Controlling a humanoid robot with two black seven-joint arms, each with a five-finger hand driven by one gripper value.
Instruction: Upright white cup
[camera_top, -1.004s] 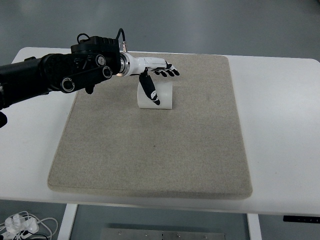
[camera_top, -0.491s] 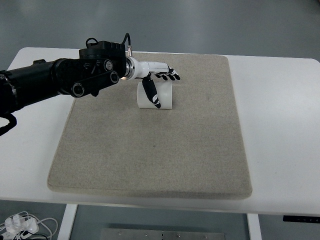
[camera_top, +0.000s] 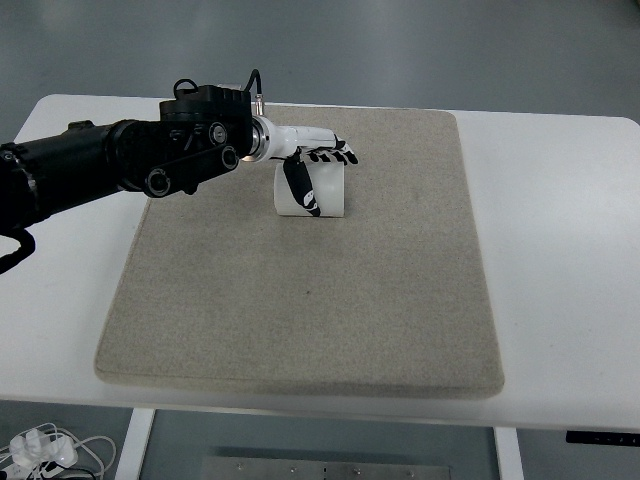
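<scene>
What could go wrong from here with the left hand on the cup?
1. The left hand sits over the white cup with the thumb down its front and the fingers across the top; a loose hold like that could let the cup slip or roll.
2. The cup lies on its side on the grey mat, a possibly soft base, so a sideways nudge on release might roll it.
3. The hand hides part of the cup's upper side, so contact is hard to judge.

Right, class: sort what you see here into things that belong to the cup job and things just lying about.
Part of the job:
- white cup, on the mat's far part
- left hand, thumb down the cup's front, fingers over its top

Just lying about:
- grey mat under the cup
- white table
- white cables on the floor, bottom left
</scene>
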